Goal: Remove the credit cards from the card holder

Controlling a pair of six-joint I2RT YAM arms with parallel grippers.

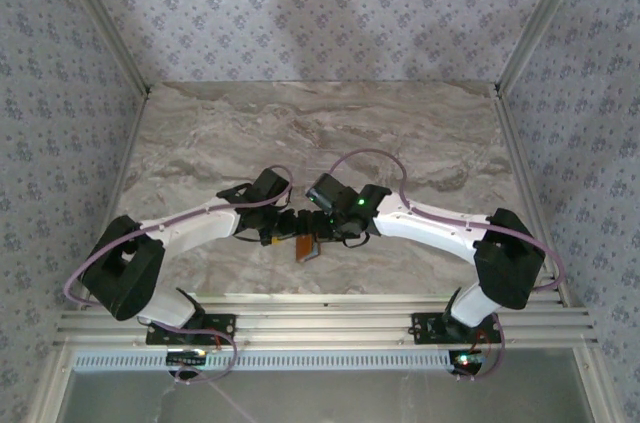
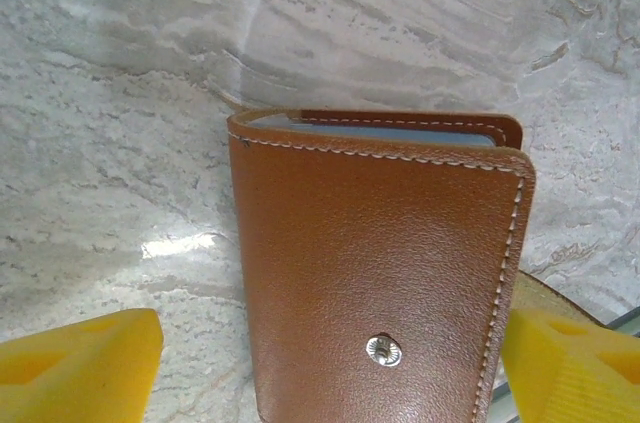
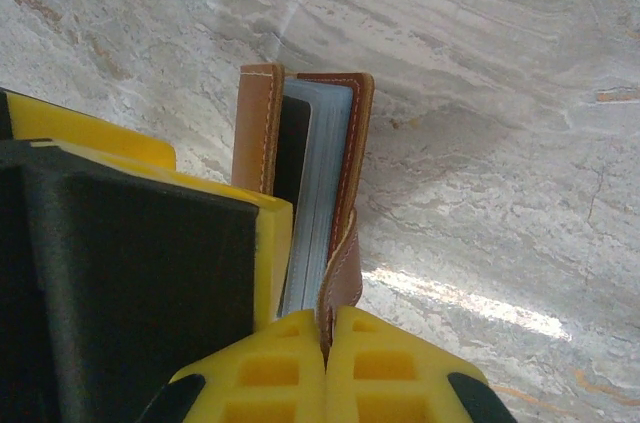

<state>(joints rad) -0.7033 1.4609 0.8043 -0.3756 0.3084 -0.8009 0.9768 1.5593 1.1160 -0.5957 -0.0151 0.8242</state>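
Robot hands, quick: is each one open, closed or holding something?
Left hand: open, straddling the leather card holder.
Right hand: closed on the card holder's side tab.

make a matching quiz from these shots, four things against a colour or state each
Things:
1 stud
2 tab
3 holder
4 table

Colour or state:
a marbled grey
b pinched in the right gripper
c silver
d has a grey-blue stack between its covers

Pairs: 1-c, 2-b, 3-d, 4-a
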